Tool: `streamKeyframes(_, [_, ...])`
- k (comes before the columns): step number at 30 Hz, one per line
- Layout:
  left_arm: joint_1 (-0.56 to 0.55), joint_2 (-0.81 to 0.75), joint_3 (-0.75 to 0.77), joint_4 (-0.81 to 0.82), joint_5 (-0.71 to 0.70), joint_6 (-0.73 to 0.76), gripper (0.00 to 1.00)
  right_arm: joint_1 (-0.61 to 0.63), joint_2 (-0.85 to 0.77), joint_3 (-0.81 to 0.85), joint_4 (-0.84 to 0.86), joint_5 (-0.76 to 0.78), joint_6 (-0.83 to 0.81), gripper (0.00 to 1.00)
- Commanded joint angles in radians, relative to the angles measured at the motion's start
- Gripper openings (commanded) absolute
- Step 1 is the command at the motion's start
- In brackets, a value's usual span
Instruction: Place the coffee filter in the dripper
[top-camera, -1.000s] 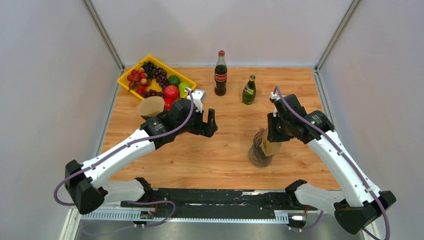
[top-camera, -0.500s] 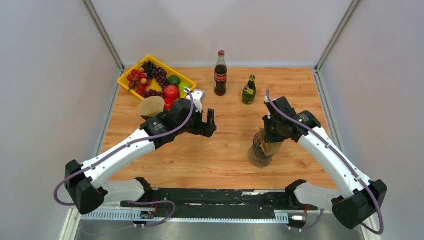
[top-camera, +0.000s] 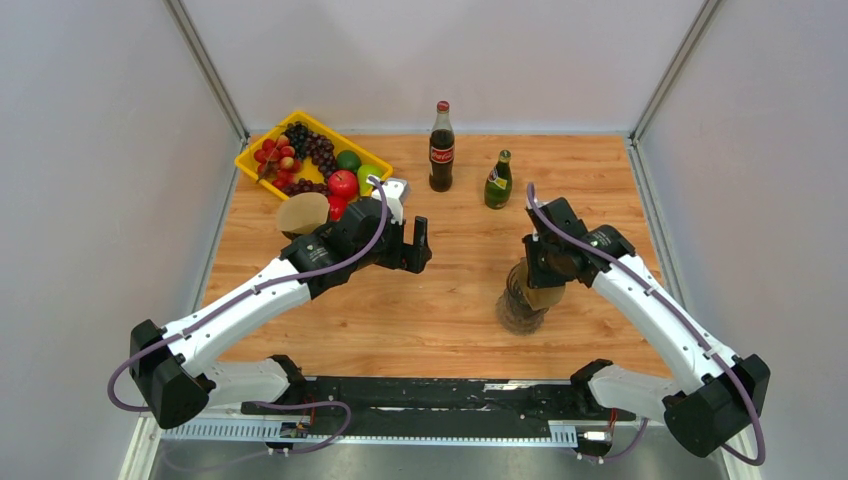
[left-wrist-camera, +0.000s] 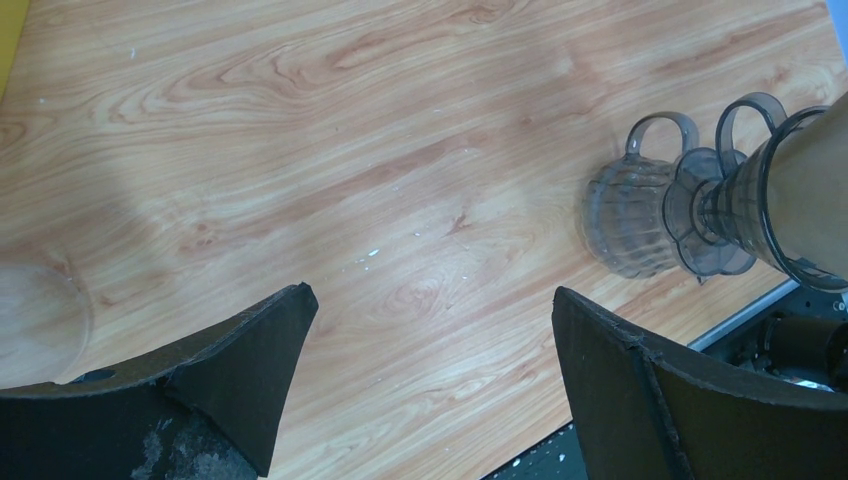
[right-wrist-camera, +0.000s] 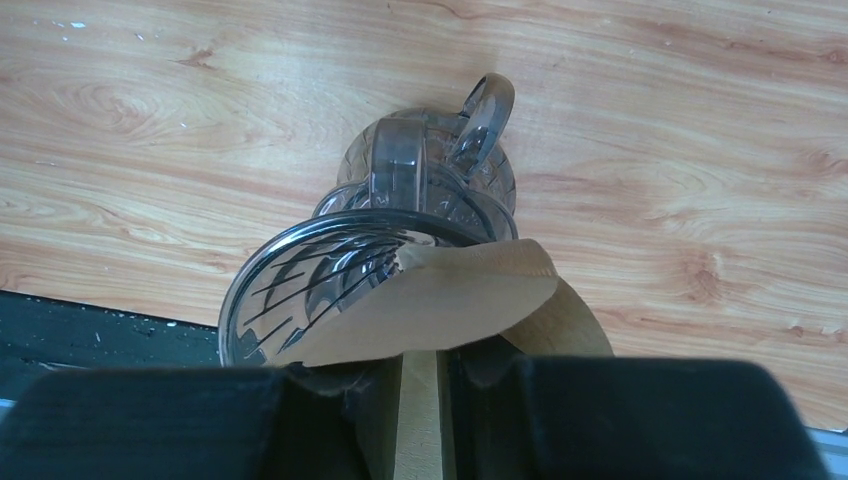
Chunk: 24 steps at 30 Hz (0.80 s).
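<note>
Brown paper coffee filter (right-wrist-camera: 450, 300) is pinched by the right gripper (right-wrist-camera: 425, 378), jaws clamped on it, lower centre, angled over the dripper (right-wrist-camera: 290, 290) mouth for seating. Left gripper (left-wrist-camera: 428, 300) is parked aside, jaws spread, empty.

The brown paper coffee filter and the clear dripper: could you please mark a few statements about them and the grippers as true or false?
1. The right gripper pinches the brown paper coffee filter. True.
2. The filter sits fully inside the clear ribbed plastic dripper. False: it is held at the rim, with much of the cone bare.
3. The left gripper holds something. False: it is open and empty.
4. The dripper stands on a clear handled jug. True.
</note>
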Motion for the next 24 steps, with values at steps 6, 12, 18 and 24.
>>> streamKeyframes(6, [0.003, -0.017, 0.000, 0.011, -0.016, -0.008, 1.00, 0.034, -0.001, -0.034, 0.035, 0.026, 0.022, 0.22])
streamKeyframes(12, [0.003, -0.006, 0.004, 0.013, -0.014, -0.008, 1.00, 0.059, -0.006, -0.049, 0.054, 0.039, 0.020, 0.23])
streamKeyframes(18, [0.003, -0.008, 0.004, 0.012, -0.017, -0.009, 1.00, 0.074, 0.003, -0.061, 0.070, 0.048, 0.019, 0.26])
streamKeyframes(24, [0.003, -0.010, 0.007, 0.005, -0.022, -0.006, 1.00, 0.080, 0.010, -0.068, 0.076, 0.047, 0.026, 0.40])
